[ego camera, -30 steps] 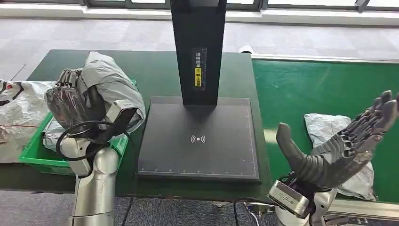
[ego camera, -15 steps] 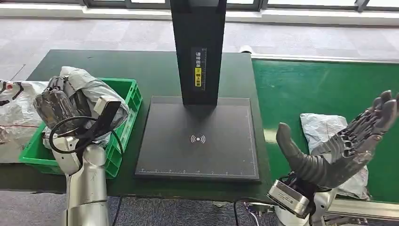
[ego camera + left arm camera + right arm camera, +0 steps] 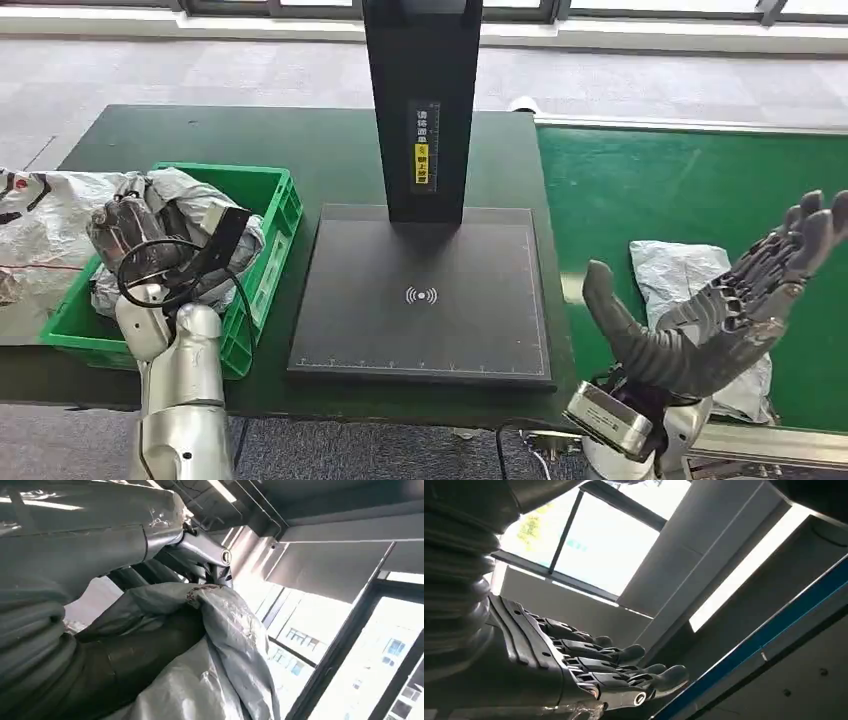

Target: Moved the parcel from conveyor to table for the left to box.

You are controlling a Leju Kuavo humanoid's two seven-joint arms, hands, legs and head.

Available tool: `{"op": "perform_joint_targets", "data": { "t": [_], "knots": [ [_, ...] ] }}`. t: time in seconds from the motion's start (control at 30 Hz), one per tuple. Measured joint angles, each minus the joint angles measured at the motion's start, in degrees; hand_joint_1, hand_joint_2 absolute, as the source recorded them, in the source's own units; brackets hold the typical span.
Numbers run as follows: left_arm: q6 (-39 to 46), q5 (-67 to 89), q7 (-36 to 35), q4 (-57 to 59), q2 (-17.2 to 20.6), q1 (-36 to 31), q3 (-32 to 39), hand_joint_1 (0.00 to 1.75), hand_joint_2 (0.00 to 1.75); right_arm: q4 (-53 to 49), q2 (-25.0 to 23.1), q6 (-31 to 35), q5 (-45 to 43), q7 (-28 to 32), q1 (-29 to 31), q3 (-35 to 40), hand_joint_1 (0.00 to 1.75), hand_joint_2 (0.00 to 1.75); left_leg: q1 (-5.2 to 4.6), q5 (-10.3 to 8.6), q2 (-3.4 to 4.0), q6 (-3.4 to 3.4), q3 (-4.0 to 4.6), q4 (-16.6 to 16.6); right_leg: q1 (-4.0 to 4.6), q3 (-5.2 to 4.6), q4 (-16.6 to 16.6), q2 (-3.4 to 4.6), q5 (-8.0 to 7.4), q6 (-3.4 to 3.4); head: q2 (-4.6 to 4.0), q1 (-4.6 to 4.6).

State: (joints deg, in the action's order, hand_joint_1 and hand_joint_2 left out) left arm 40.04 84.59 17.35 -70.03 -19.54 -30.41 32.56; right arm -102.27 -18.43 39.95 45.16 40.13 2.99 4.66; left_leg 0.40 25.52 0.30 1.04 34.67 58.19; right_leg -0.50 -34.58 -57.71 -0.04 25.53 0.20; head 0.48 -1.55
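Two parcels are in play. My left hand (image 3: 125, 225) grips a grey poly-bag parcel (image 3: 205, 215) and holds it low inside the green crate (image 3: 265, 255); the left wrist view shows crumpled grey film wrapped over my dark fingers (image 3: 140, 655), so the grasp is not yet let go. Judgement: this is the boxing step, nearly done, with only the release left. Holding the bag down in the crate, rather than above its rim, should keep the slack film from sliding out over the wall.

My right hand (image 3: 720, 310) is empty, palm turned up, fingers spread wide and thumb apart, hovering over the near edge of the green conveyor belt (image 3: 650, 190). A second grey parcel (image 3: 680, 275) lies flat on the belt just beyond and partly under that hand, untouched. The open posture reads as standing ready for that bag; I cannot tell how far above it the hand sits.

Surface: dark green bench (image 3: 300, 150) carrying the crate at its left end and a black scanner pad (image 3: 420, 300) with an upright black post (image 3: 420, 100) in the middle, the belt adjoining on the right. More wrinkled plastic (image 3: 40, 230) lies left of the crate. Room: pale grey floor, window frames along the far wall.
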Motion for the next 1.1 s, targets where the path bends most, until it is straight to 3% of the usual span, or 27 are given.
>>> {"op": "perform_joint_targets", "data": {
  "t": [0.17, 0.2, 0.23, 0.43, 1.1],
  "knots": [
    [0.00, 0.46, -0.20, 1.49, 0.11, -0.69, 0.94, 1.75, 1.75, 0.04, 0.00, 0.00, 0.00, 0.00, 0.01, 0.00, 0.00, 1.75, 0.00, 0.00, 0.00, 0.00, 0.01, 0.00, -0.02, 0.00, 0.00, 0.00, 0.00, 0.00, 0.00, 0.00],
    [0.00, 1.28, -0.80, 1.71, 0.11, -0.76, 0.94, 1.64, 1.75, 0.07, 0.00, 0.00, 0.02, 0.00, 0.03, 0.04, 0.00, 1.75, 0.00, 0.00, 0.00, 0.00, 0.01, 0.00, -0.03, 0.00, 0.00, 0.00, 0.00, 0.00, 0.00, 0.00],
    [0.02, 1.72, -1.46, 1.99, 0.11, -0.84, 0.94, 0.00, 1.75, 0.15, 0.00, 0.00, 0.04, 0.00, 0.04, 0.07, 0.00, 1.75, 0.00, 0.00, -0.01, -0.01, 0.01, 0.00, -0.03, 0.00, 0.00, 0.00, 0.00, 0.00, 0.00, 0.00],
    [0.02, 2.19, -7.41, 5.14, 1.64, -1.70, 0.94, 0.00, 1.75, 0.63, 0.00, 0.00, 0.37, -0.02, 0.13, 0.26, 0.00, 1.75, -0.01, 0.00, 0.01, 0.00, -0.03, 0.00, -0.02, 0.01, 0.00, 0.01, -0.01, 0.00, 0.00, 0.00],
    [0.09, 3.41, -8.99, 9.45, 2.23, -2.63, 2.04, 0.00, 1.75, 3.54, -0.02, -0.02, 0.87, -0.98, 0.46, 0.28, 0.00, 1.75, 0.00, -0.02, -0.05, -0.01, -0.03, 0.00, -0.01, 0.06, 0.00, -0.06, 0.00, 0.00, 0.00, 0.00]
  ]
}}
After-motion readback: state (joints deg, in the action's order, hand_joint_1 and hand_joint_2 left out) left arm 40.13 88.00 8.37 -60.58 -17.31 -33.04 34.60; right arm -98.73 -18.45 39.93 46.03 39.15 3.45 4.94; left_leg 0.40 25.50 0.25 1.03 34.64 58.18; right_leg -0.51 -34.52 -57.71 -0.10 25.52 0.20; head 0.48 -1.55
